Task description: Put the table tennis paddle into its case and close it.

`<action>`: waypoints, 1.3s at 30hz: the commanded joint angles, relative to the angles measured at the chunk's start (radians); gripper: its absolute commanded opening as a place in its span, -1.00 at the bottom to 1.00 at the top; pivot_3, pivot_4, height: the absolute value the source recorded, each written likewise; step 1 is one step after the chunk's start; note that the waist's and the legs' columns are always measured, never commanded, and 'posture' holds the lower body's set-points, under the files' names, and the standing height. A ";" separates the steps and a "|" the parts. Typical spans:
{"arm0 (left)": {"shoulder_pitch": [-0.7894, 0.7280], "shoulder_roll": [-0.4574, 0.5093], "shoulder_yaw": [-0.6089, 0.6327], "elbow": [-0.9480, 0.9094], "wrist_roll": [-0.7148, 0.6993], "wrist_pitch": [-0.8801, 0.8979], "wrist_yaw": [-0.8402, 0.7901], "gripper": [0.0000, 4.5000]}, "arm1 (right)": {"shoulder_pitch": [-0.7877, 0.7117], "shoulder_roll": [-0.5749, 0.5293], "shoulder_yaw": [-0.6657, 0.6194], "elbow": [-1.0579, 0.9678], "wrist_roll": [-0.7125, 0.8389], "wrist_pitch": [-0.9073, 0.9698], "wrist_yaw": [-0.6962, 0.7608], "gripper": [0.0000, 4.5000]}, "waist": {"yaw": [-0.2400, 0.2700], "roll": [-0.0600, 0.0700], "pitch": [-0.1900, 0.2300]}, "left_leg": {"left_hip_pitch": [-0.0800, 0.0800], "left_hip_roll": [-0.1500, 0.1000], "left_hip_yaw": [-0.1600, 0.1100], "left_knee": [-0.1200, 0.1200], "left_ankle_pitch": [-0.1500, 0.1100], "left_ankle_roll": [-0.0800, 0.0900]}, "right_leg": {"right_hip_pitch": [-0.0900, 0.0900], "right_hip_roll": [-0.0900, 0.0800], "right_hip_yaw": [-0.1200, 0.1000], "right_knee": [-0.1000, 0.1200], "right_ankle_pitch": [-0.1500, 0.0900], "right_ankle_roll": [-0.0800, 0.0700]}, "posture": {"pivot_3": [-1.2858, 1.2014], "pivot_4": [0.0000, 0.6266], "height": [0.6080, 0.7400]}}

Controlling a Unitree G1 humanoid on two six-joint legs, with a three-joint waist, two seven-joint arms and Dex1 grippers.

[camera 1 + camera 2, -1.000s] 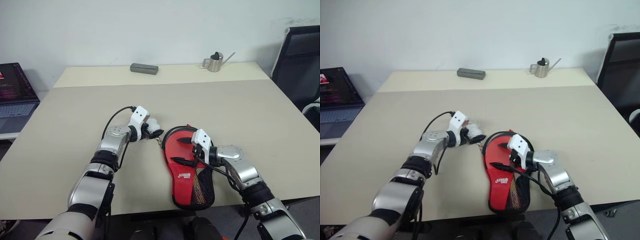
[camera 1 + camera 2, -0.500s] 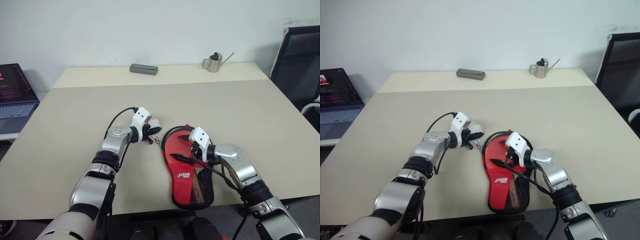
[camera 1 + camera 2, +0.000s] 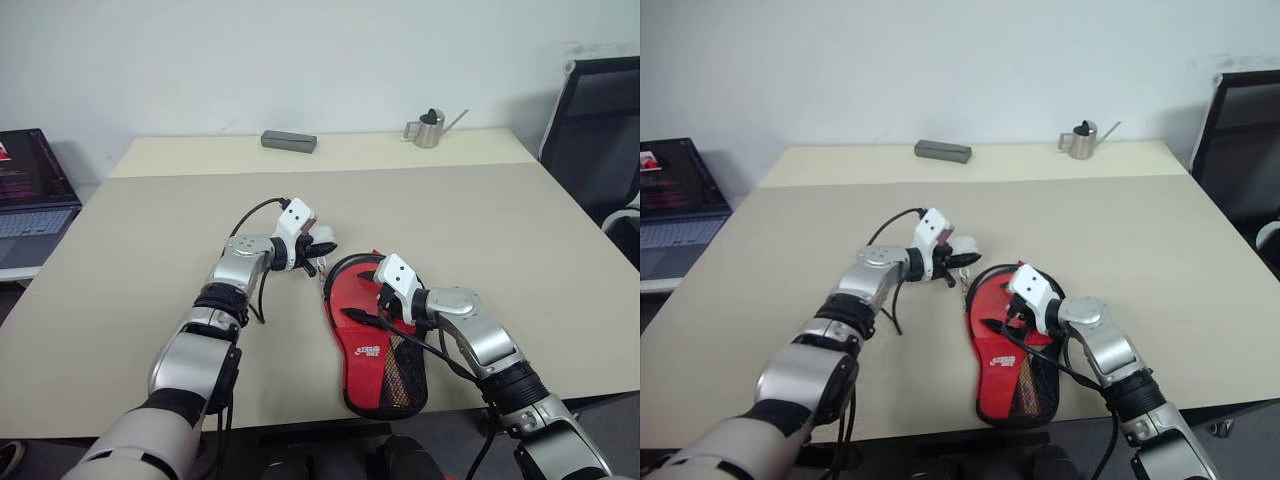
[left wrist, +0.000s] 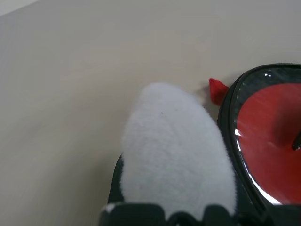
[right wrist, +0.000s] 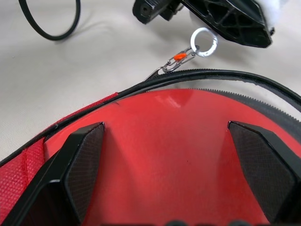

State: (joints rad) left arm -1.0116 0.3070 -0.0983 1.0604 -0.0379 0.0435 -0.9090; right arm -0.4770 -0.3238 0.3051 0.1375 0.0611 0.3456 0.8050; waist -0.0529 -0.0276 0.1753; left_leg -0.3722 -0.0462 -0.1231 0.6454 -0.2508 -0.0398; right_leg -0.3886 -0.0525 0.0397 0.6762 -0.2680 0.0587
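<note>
The case (image 3: 376, 345) lies flat near the table's front edge, red side up, with the mesh pocket and white lettering towards me. My right gripper (image 3: 366, 297) is open, its two fingers (image 5: 84, 160) spread on the red face of the round end. My left gripper (image 3: 308, 256) is shut on the white pompom charm (image 4: 174, 150), held just above the table beside the case's top left rim. A small ring and orange clip (image 5: 190, 52) link the charm to the zip at the rim. The table tennis paddle is hidden.
A grey rectangular box (image 3: 289, 141) and a metal watering can (image 3: 428, 126) stand at the table's far edge. A laptop (image 3: 30, 185) sits off to the left and a black chair (image 3: 598, 130) to the right. Bare tabletop surrounds the case.
My left gripper has shut on the pompom charm and lifted it up and to the right, towards the case's top rim. The right gripper stays spread on the case.
</note>
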 commanded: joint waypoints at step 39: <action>-0.286 -0.071 0.008 0.289 0.220 -0.135 0.274 -0.78 | 0.240 0.045 0.079 -0.189 -0.021 0.274 -0.141 1.00 | -0.004 -0.002 -0.001 | 0.006 0.002 0.000 -0.004 0.000 0.000 | 0.004 0.002 0.001 -0.003 -0.002 0.004 | 0.03 -0.52 1.00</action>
State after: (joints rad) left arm -1.2470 0.2297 -0.1093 1.3705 0.1777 -0.0691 -0.6641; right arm -0.3031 -0.2568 0.3055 -0.1128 0.0617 0.5294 0.6527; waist -0.0571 -0.0292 0.1745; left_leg -0.3665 -0.0446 -0.1235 0.6416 -0.2512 -0.0402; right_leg -0.3841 -0.0503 0.0409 0.6728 -0.2701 0.0623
